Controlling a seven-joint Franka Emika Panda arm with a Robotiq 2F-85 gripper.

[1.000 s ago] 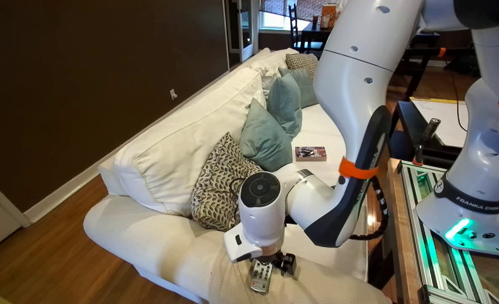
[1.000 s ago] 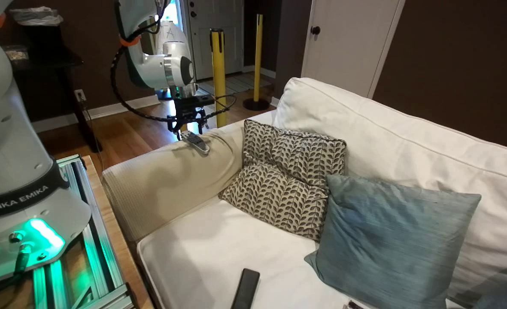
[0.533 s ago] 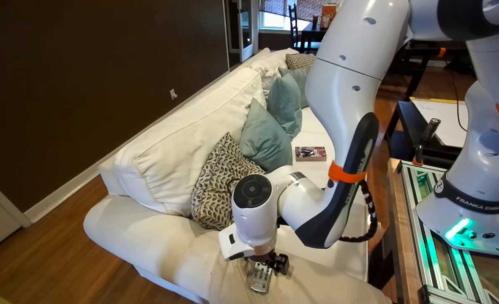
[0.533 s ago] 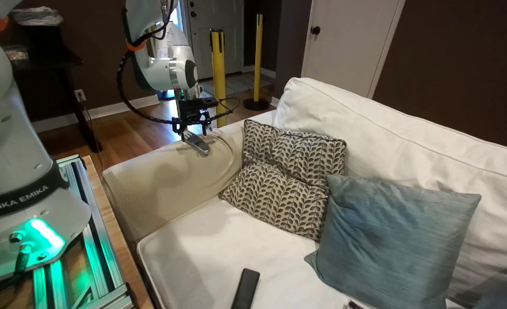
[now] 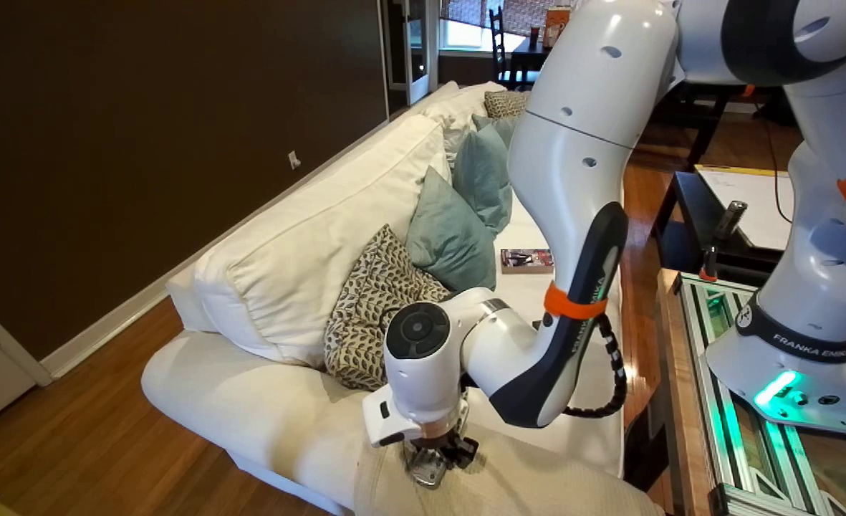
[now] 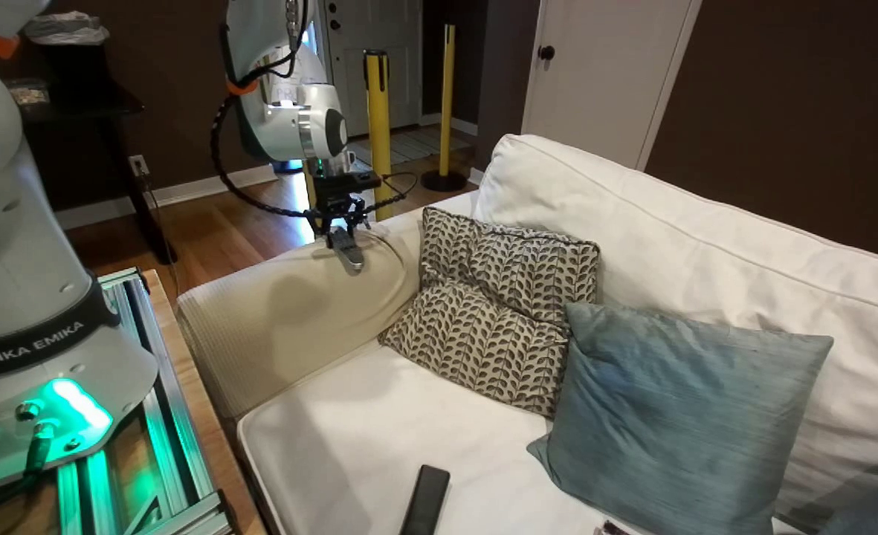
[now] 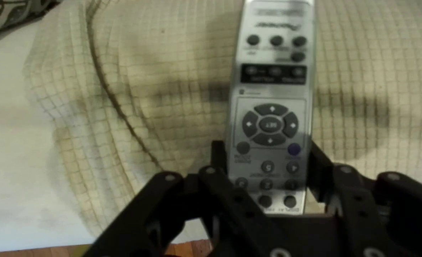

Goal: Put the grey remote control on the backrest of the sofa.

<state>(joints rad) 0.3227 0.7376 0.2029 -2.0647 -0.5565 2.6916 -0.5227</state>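
In the wrist view the grey remote control (image 7: 272, 96) runs lengthwise between my fingers, buttons facing the camera. My gripper (image 7: 268, 157) is closing on its long sides, a dark finger beside each edge. The far end is free, and the nearest end is partly covered by the gripper. Both exterior views place the remote control (image 6: 348, 253) at the top of the sofa's cloth-covered armrest (image 6: 282, 312); whether it still touches the cloth I cannot tell. The puffy white backrest of the sofa (image 5: 322, 229) stands apart from the gripper, beyond a patterned pillow.
The leaf-patterned pillow (image 6: 494, 312) and a blue-green pillow (image 6: 684, 416) lean against the backrest. On the seat lie a black remote (image 6: 425, 499) and a small boxy item with a picture (image 5: 526, 261). A dark wall (image 5: 179, 107) rises behind the sofa.
My gripper has come down toward the armrest, shifted over the remote and started closing on it. The remote has turned a little between the fingers.
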